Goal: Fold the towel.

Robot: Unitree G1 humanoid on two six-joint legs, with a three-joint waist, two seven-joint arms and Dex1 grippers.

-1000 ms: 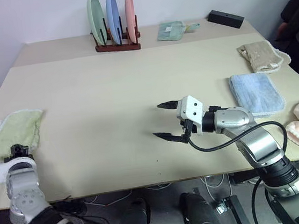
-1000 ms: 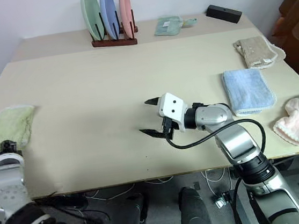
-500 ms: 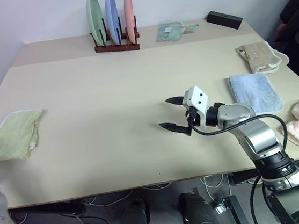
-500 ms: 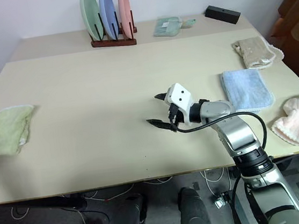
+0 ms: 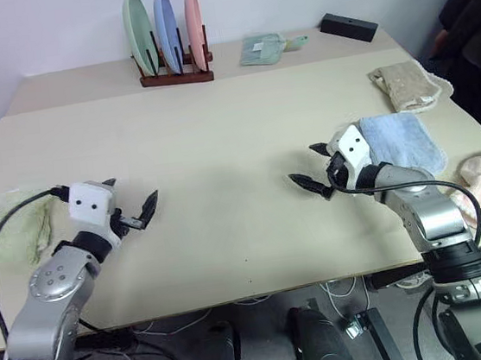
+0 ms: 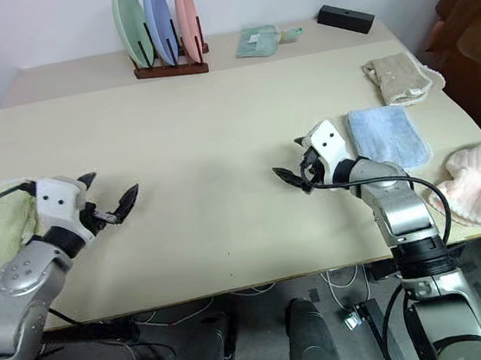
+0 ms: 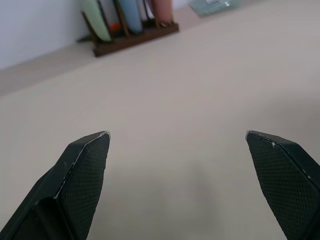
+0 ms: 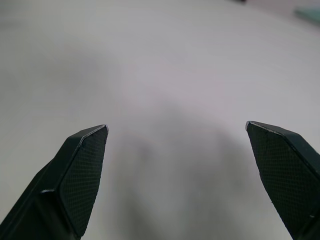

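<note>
**Towel lying folded at the table's left edge, both grippers empty**

Towel [image 5: 12,232] is lying at the far left of the frame, on the table [image 5: 218,139], partly behind the left arm. The left gripper [image 5: 130,203] is hanging just to its right with its fingers wide apart, holding nothing. The right gripper [image 5: 310,168] is sitting right of the middle, fingers wide apart too, holding nothing. A blue towel [image 5: 401,142] is lying just behind it. A plate rack [image 5: 169,45] is standing at the top.

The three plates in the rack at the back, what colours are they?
Green, blue and pink, left to right, in the plates on the rack; clearest in the left eye view.
</note>
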